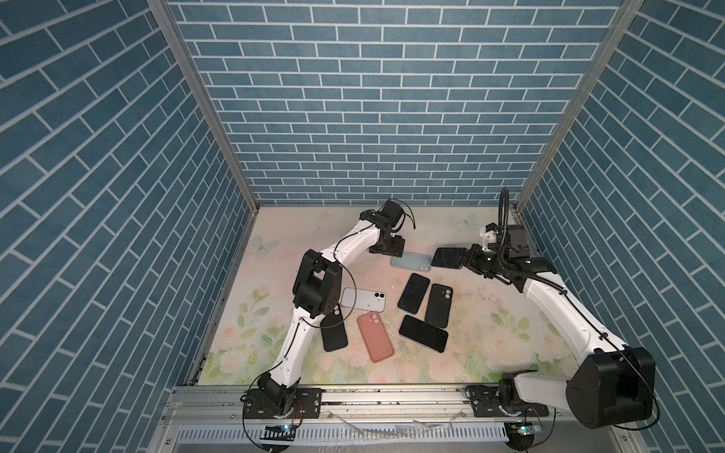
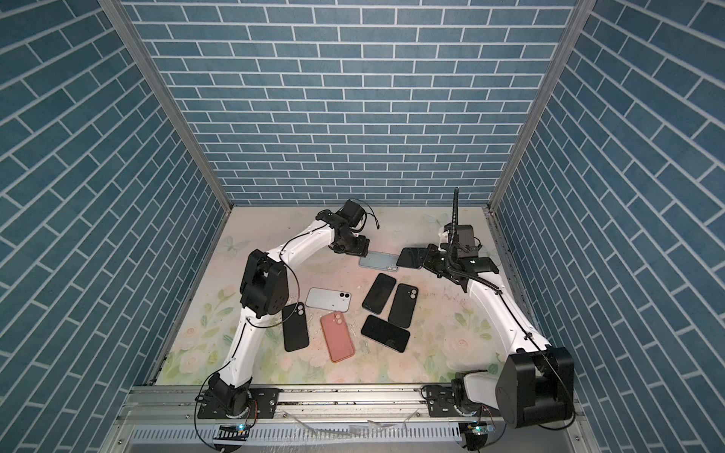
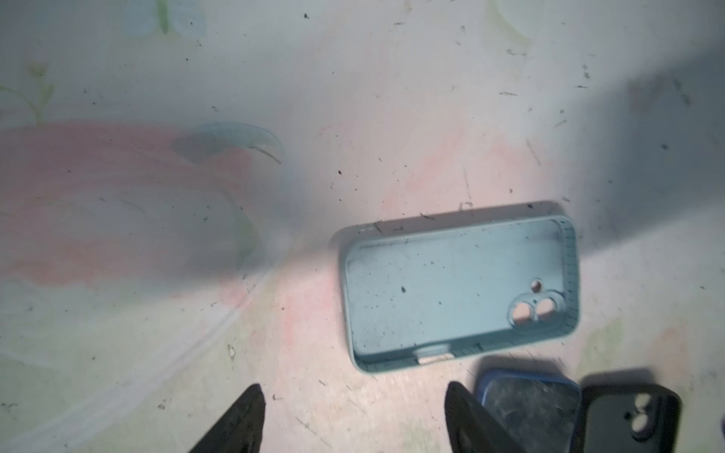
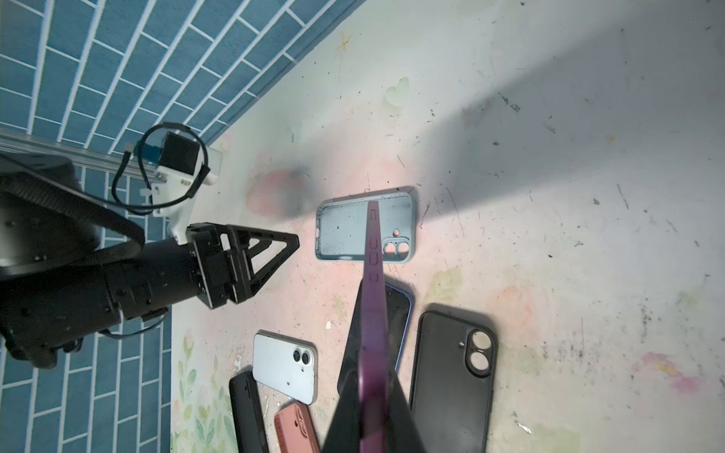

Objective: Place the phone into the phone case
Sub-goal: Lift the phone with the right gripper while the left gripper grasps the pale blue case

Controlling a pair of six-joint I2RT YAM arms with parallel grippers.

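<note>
Closest to the lens runs the aluminium rail bearing both arm bases. Beyond it on the floral mat, from the left, lie a black case partly hidden by the left arm, a white phone back-up, and a pink case. Farther back the left gripper hovers at the plain end of the light blue case, jaws well apart with nothing between them. The left wrist view shows its fingers over bare mat beside that case, which lies hollow side up and empty. Right of centre lie a dark phone, a second black case and another dark phone. At the right, the right gripper is clamped tight on the purple-edged phone, held clear of the mat, dark face up, its free end just beside the case's camera-cutout end. The right wrist view shows it edge-on.
</note>
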